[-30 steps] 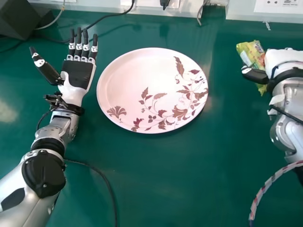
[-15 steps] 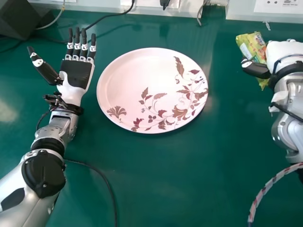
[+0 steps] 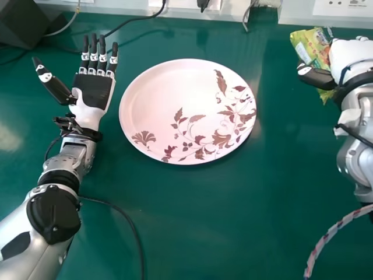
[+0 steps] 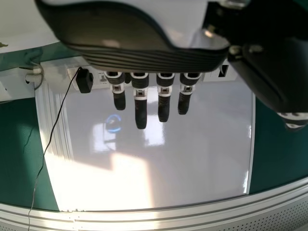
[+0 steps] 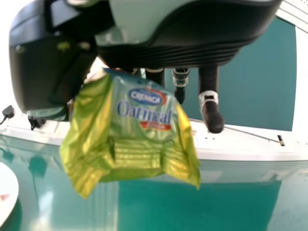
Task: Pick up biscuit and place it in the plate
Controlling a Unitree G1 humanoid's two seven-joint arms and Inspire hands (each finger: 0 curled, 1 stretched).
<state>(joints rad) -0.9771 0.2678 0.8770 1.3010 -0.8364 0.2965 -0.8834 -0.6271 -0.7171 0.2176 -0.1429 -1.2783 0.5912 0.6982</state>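
One biscuit [image 3: 309,51], in the head view, is pinched between the thumb [image 3: 316,78] and fingers of the right hand [image 3: 348,57], off to the right of the plate [image 3: 175,93] and well apart from it. The trip across is, I'd judge, where trouble lies: let go too soon and the biscuit lands on the table [image 3: 192,221] or tips over the plate's near rim. Coming in too low could bump that rim and push the plate along. The right hand has its back to the camera, thumb toward the plate; the left hand [image 3: 95,92] lies palm up on the other side, fingers spread and straight, holding nothing

Left wrist view: the left hand's fingers are straight and apart, so it looks idle and an unlikely cause of harm

Right wrist view: the biscuit's slick-looking wrapper [image 5: 139,127] is caught near one end, most of it hanging free of the thumb. With so little gripped, it could swing, twist or slide out if the arm moves sharply. One finger [image 5: 211,108] reaches out straight beside the biscuit without touching it, adding no visible support
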